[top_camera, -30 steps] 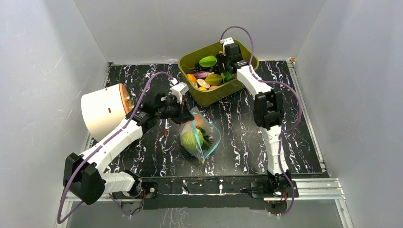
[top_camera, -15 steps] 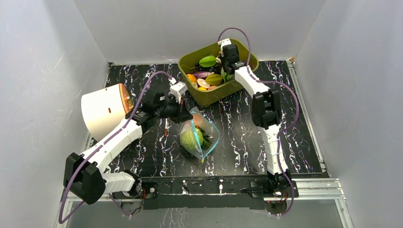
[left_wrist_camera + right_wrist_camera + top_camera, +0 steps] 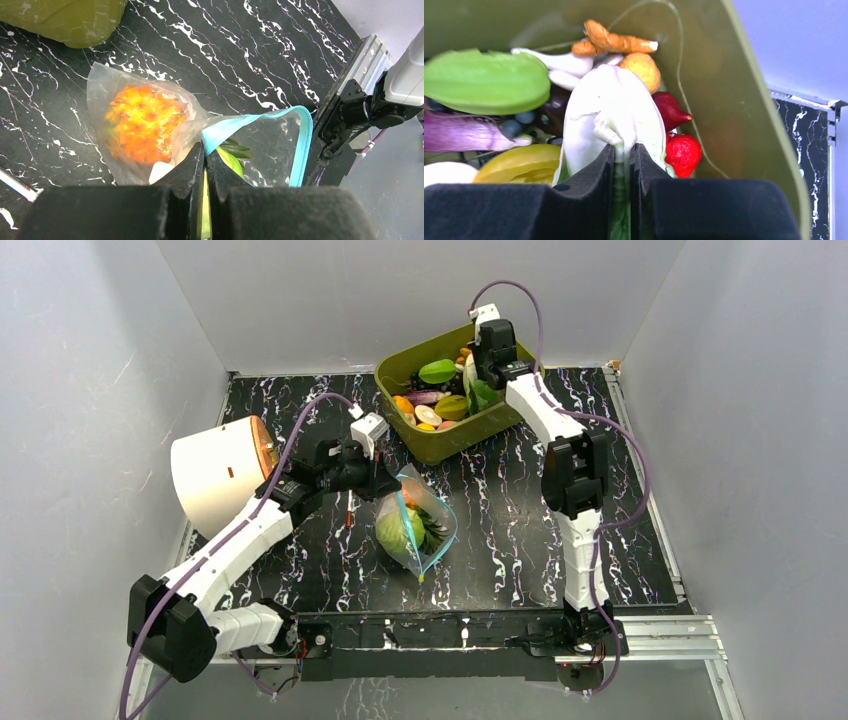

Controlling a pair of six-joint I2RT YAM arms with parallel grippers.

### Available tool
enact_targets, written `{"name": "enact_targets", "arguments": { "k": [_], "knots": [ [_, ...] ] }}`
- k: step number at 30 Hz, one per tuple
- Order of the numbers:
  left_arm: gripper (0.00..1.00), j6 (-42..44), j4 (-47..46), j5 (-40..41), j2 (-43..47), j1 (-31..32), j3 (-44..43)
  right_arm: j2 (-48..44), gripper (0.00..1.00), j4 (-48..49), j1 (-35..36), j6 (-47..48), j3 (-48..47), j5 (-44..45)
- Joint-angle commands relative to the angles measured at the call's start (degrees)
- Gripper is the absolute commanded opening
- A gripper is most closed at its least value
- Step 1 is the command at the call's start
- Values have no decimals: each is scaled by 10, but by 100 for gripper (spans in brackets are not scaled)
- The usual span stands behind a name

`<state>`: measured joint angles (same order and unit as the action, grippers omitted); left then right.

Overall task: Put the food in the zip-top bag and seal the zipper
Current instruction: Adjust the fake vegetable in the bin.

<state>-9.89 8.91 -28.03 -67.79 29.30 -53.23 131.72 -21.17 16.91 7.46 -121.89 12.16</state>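
The clear zip-top bag (image 3: 418, 528) lies mid-table with its mouth open. Inside are an orange pineapple (image 3: 141, 123) with green leaves and a pale-green cabbage (image 3: 392, 531). My left gripper (image 3: 205, 148) is shut on the bag's rim, pinching the light-blue zipper (image 3: 301, 145) at its far end. My right gripper (image 3: 624, 147) is over the olive-green tub (image 3: 445, 447), shut on a white and pale-green leafy vegetable (image 3: 610, 107) and holding it just above the other food.
The tub (image 3: 736, 100) also holds a flat green piece (image 3: 484, 87), a red strawberry (image 3: 683, 152), a purple piece and several others. A large white cylinder (image 3: 213, 474) stands at the table's left, beside my left arm. A metal rail runs along the right edge.
My right gripper has closed on the white leafy vegetable in the tub and risen slightly with it. My left arm has drawn the bag a little to the left.
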Motion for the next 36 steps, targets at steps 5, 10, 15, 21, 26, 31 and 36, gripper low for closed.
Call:
{"name": "enact_targets", "arguments": {
  "k": [5,10,15,21,26,31,36],
  "knots": [
    [0,6,-27,-6,37,-16,5,-121,0,57,0,-33,40,-24],
    [0,5,-28,2,49,-19,11,-159,0,71,0,-41,71,-41],
    [0,2,-31,5,62,-19,17,-155,3,89,1,-36,89,-24],
    [0,3,-33,10,71,-20,19,-103,7,101,1,-31,79,11],
    [0,7,-30,15,66,-20,18,-60,17,103,0,-36,44,51],
    [0,10,-27,22,64,-20,17,-38,40,101,1,-35,6,-10],
    [0,16,-26,28,67,-21,19,-47,57,128,1,-11,11,-143]
  ]
}}
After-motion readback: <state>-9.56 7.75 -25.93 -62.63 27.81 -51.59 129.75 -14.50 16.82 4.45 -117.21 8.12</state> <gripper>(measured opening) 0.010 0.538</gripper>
